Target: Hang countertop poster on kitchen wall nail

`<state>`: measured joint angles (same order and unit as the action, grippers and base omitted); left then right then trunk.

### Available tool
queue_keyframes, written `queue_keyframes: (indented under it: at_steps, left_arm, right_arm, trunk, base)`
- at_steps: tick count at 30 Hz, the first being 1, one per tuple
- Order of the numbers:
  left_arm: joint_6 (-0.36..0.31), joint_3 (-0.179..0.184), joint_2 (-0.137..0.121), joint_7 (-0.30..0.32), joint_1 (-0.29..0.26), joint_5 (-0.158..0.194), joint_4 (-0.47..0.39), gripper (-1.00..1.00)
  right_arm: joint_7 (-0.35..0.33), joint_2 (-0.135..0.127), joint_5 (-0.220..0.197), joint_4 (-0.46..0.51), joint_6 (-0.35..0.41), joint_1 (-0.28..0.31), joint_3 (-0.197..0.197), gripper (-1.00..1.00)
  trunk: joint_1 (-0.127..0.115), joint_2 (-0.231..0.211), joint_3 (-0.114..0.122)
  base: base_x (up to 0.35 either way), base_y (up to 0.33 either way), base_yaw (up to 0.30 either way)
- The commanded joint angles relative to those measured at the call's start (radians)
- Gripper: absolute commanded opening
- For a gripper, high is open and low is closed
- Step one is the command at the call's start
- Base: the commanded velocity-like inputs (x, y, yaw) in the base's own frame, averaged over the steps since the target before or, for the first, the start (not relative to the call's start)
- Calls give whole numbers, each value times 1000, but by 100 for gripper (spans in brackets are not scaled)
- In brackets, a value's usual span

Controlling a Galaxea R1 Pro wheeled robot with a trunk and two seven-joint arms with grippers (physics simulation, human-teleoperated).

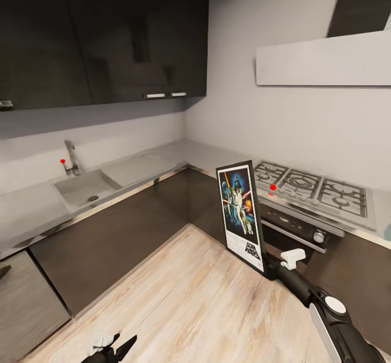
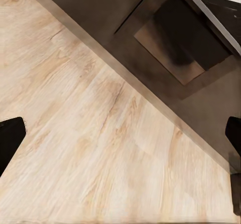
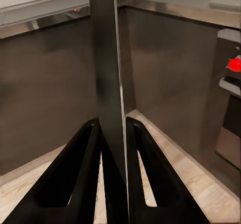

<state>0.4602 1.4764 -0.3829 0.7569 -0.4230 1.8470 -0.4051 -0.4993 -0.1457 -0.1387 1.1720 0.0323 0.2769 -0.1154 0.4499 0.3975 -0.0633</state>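
Your right gripper is clamped on the bottom edge of the poster, which stands upright in the air in front of the stove, clear of the countertop. With so little frame between the 2 fingers, a quick swing could pivot it or knock its top against the counter edge. Your left gripper hangs spread wide over the floor, holding nothing. The sink looks empty apart from its drain.

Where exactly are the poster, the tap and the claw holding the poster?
poster (image 1: 239,211): head view, middle of its printed face.
tap (image 1: 70,158): head view, on its upright spout.
right claw (image 1: 271,268): head view, where its fingertips clamp the poster's lower corner.
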Motion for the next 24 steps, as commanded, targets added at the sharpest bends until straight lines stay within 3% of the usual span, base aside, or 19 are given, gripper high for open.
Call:
queue_keyframes:
  at_steps: [1,13,24]
  left_arm:
    - [3,8,-1,2,-2,11,-1,100]
    - [3,8,-1,2,-2,11,-1,100]
    - [3,8,-1,2,-2,11,0,100]
  right_arm:
    - [-8,0,-12,0,5,1,-1,-100]
    - [-6,0,-10,0,3,1,-1,-100]
    - [-5,0,-10,0,2,1,-1,-100]
  trunk:
    - [0,2,-2]
    - [0,2,-2]
    - [0,2,-2]
  base:
    - [-331,0,184]
    - [-323,0,270]
    - [-94,84,291]
